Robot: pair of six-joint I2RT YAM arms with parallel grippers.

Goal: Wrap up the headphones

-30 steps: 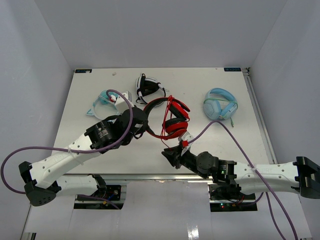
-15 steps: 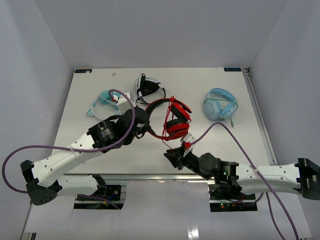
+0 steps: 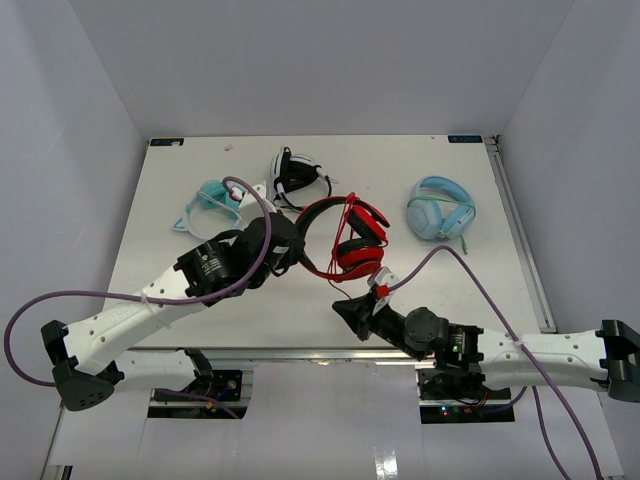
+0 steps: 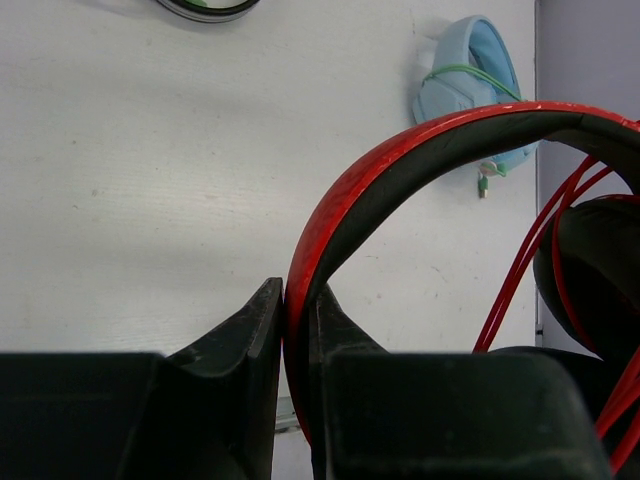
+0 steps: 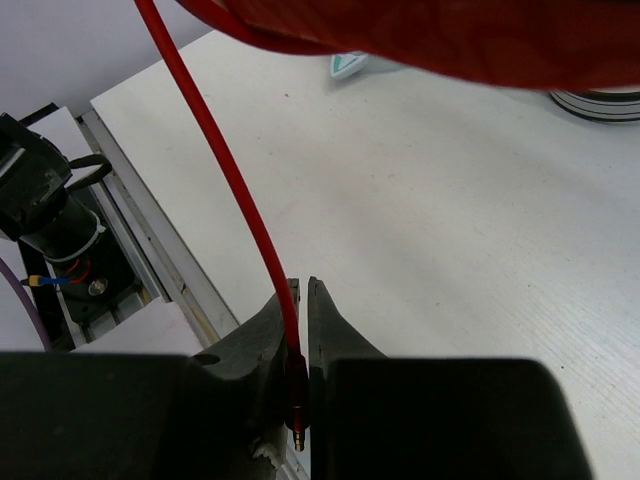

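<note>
Right arm has eased a touch to the right in the last second, and the red headphones [image 3: 345, 240] have drifted slightly to the right with the left arm.

From overhead, they sit mid-bench [image 3: 400, 170], clear of the black-and-white headphones [image 3: 297, 175], the teal headphones [image 3: 212, 205] and the light-blue headphones [image 3: 440, 215] behind them. The left gripper [image 3: 296, 256] is on the near-left curve of the headband, and the right gripper [image 3: 343, 306] sits nearer the front edge, just below the ear cups. A few strands of red cable [image 3: 340, 225] already cross the band.

On to the left wrist view: the jaws are pressed tight on the headband [image 4: 400, 170] with its red edge running up between them, a firm anchor. Cable strands hang off to the right beside a black ear pad.

Right wrist view now: the fingers are pinching the red cable right at its end, the plug [image 5: 298, 425] poking out just behind the grip and the line rising taut toward the blurred red band overhead.

Looks like another loop is coming. To do it well, I'd say the left should hold the band still while the right carries the tail around it with light tension, laying each turn beside the previous one. Pull too hard and the band could twist out of the clamp; with so little tail left, the end will probably need tucking soon.
</note>
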